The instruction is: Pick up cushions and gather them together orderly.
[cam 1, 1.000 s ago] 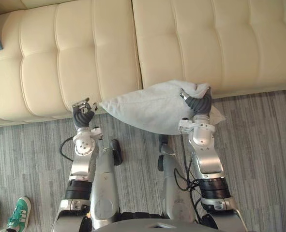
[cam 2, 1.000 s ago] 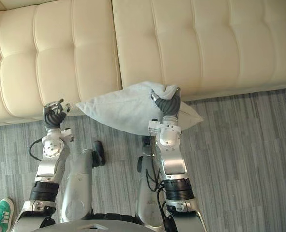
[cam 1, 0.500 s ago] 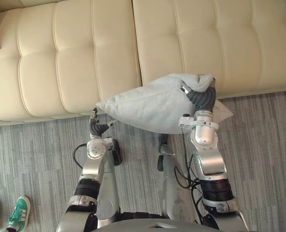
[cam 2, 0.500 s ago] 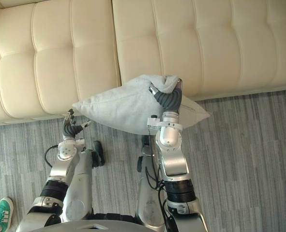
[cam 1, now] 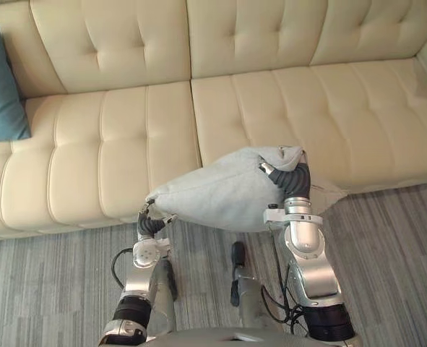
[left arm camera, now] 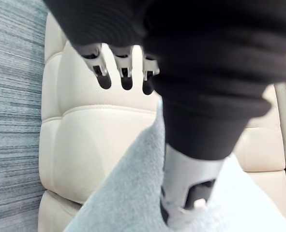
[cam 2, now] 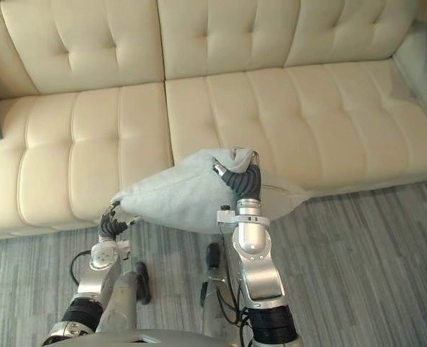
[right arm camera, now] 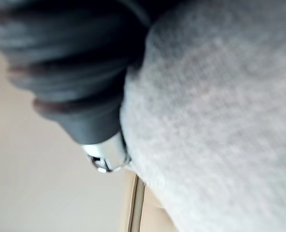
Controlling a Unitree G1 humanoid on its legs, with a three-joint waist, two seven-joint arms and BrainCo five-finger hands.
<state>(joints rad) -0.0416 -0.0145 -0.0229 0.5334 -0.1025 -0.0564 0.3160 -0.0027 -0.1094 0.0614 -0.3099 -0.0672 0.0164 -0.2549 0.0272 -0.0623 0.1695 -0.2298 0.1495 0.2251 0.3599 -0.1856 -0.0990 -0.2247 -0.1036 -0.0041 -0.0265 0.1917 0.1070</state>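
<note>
Cushion point(cam 1: 220, 194), light grey, is up off the floor point(cam 1: 47, 289), in front of the seat edge of the cream tufted sofa point(cam 1: 112, 137). In the head views it overlaps the seam between the two seat sections. It hangs from one grip point, with its corners drooping to left and right.

Grip: right robot hand point(cam 1: 289, 176) is clenched on the upper right part, fingers curled over the top edge and the cloth bunched there. Its own wrist view has grey cloth pressed right against the dark cover.

Other side: left robot hand point(cam 1: 152, 219) sits at the low left corner with its thumb touching the cloth. Its fingers point(left arm camera: 124, 67) are relaxed, pointing past the cloth toward the sofa and open, holding nothing.

Elsewhere: a teal cushion point(cam 1: 0, 87) leans on the backrest at the sofa's far left, well apart from the grey one. Flooring is grey striped carpet.
</note>
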